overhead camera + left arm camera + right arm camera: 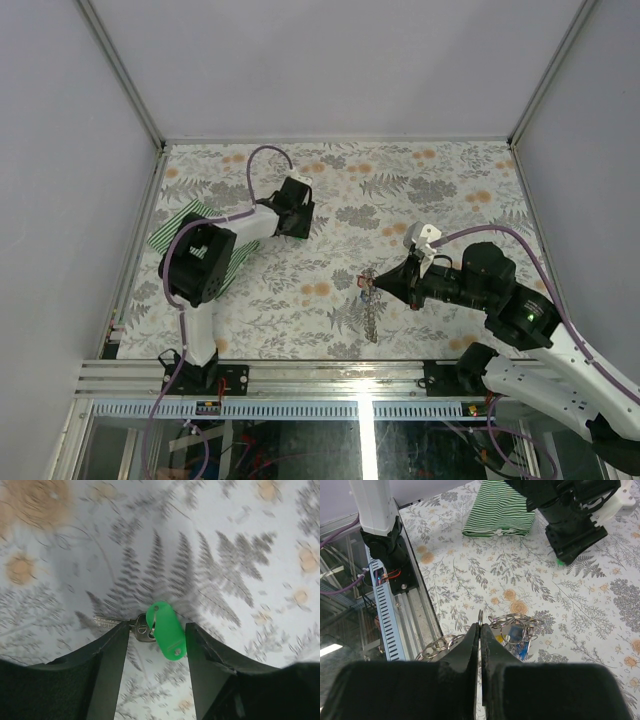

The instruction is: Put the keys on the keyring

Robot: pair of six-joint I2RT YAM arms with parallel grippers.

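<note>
The keyring (371, 310) hangs as a short strand of linked grey rings above the near middle of the table (450, 180). The table is covered in a pale cloth printed with grey ferns and orange flowers. Plain grey-white walls (330, 60) box it in on three sides, and an aluminium rail (300, 372) runs along the near edge. A green-and-white striped cloth (178, 222) lies at the left, partly under the left arm. That arm folds up from its base and reaches toward the far left-centre. The left gripper (157, 630) points down at the table, fingers (107, 665) well apart on either side of a green key (166, 629) lying flat, its metal blade sticking out sideways. The right arm stretches high from the right toward the middle. The right gripper (480, 632) is pressed closed on a thin ring held on edge at the strand's far end. More keys (517, 639), a blue head among them, hang bunched in the rings just beyond its fingertips.
</note>
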